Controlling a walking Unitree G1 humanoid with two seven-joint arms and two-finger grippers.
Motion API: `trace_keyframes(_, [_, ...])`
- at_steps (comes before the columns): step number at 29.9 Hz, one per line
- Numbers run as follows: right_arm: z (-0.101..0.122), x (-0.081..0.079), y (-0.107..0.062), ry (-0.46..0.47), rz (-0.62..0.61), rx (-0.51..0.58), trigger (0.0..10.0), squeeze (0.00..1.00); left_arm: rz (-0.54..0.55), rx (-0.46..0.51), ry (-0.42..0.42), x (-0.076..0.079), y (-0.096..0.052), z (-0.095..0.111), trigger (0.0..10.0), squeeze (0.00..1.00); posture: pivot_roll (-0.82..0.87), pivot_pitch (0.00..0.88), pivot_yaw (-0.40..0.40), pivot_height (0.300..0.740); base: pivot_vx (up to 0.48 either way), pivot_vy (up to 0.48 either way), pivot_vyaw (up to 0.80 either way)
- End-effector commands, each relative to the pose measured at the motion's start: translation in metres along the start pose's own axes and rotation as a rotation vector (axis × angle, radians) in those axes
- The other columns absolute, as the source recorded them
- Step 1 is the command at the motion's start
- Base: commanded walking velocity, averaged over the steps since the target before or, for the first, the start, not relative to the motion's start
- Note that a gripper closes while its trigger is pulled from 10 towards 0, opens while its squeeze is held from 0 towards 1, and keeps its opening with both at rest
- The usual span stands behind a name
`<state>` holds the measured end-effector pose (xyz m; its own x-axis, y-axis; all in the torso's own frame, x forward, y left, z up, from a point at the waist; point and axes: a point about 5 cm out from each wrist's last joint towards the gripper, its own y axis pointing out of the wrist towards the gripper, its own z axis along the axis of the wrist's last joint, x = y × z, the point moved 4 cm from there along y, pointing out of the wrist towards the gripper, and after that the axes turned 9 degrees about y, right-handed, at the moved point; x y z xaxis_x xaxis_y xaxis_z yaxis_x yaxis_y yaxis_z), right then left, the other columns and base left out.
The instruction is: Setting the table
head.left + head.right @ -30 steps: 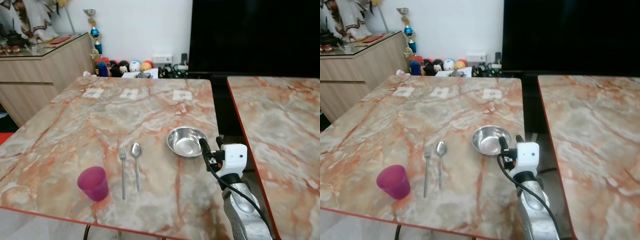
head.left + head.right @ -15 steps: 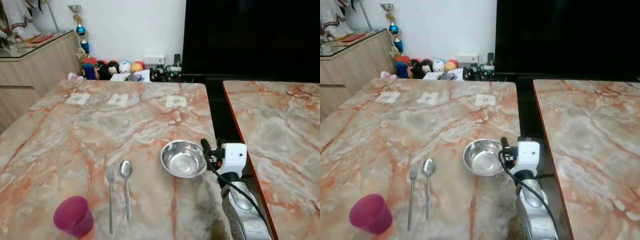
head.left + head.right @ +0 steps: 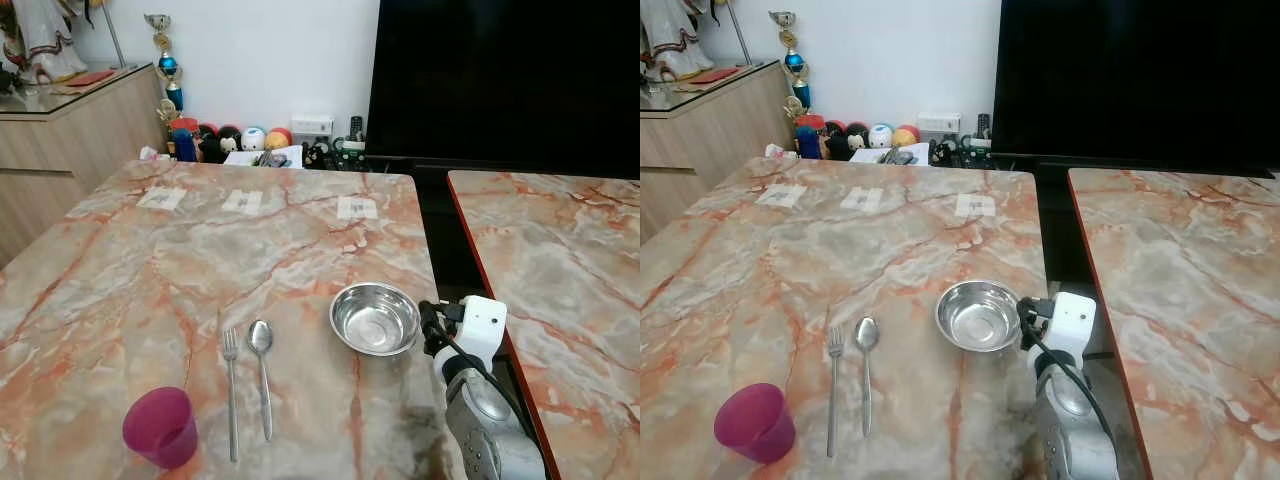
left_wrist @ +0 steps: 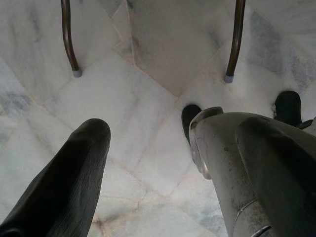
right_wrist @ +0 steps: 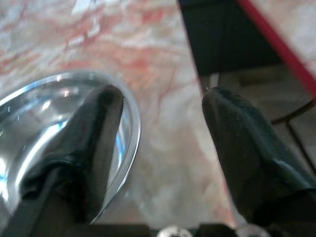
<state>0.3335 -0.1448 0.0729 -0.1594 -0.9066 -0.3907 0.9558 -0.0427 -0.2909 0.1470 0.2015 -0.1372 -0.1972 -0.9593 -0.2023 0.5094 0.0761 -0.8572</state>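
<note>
Straddling the right rim of the steel bowl (image 3: 374,318), the right gripper (image 5: 158,148) is held unclenched, nothing grasped.

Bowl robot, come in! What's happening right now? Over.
Right gripper open beside steel bowl, one finger over its rim. Left gripper idle, facing the floor. Fork, spoon, pink cup set.

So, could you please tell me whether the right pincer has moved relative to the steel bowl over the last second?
Yes. The right pincer has come down at the bowl's right side, now with one finger over its rim.
</note>
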Motion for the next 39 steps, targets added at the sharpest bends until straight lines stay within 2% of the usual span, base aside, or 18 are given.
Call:
trace_keyframes(1, [0.005,-0.015,0.001,0.045,0.037,-0.007,10.0,0.13,-0.029,-0.055,0.003,0.009,-0.003,-0.015,10.0,0.0,0.0,0.0,-0.005,0.74,0.0,0.0,0.0])
trace_keyframes(2, [0.005,-0.015,0.001,0.045,0.037,-0.007,10.0,0.13,-0.029,-0.055,0.003,0.009,-0.003,-0.015,10.0,0.0,0.0,0.0,-0.005,0.74,0.0,0.0,0.0])
trace_keyframes(3, [0.002,-0.018,0.003,0.055,0.048,-0.032,10.0,0.0,-0.03,-0.054,0.002,0.009,-0.003,-0.015,10.0,0.0,0.0,0.0,-0.004,0.74,0.0,0.0,0.0])
trace_keyframes(11, [-0.001,-0.024,0.008,0.115,0.061,-0.085,10.0,0.0,-0.026,-0.053,-0.005,0.009,-0.003,-0.015,10.0,0.0,0.01,0.0,-0.007,0.74,0.0,0.0,0.0])
trace_keyframes(24, [-0.005,-0.027,0.008,0.098,0.07,-0.13,10.0,0.0,-0.025,-0.056,-0.006,0.008,-0.003,-0.015,10.0,0.0,0.01,0.0,-0.004,0.74,0.0,0.0,0.0])
trace_keyframes(29, [-0.014,-0.025,0.007,0.089,0.066,-0.178,10.0,0.0,-0.028,-0.057,-0.005,0.009,-0.003,-0.015,10.0,0.0,0.01,0.0,-0.007,0.74,0.0,0.0,0.0])
trace_keyframes(38, [-0.016,-0.026,0.007,0.087,0.067,-0.19,10.0,0.0,-0.029,-0.059,-0.007,0.009,-0.003,-0.015,10.0,0.0,0.01,0.0,-0.008,0.74,0.0,0.0,0.0])
trace_keyframes(39, [-0.016,-0.027,0.007,0.088,0.067,-0.19,0.0,0.0,-0.03,-0.059,-0.007,0.009,-0.003,-0.015,10.0,0.0,0.01,0.0,-0.008,0.74,0.0,0.0,0.0])
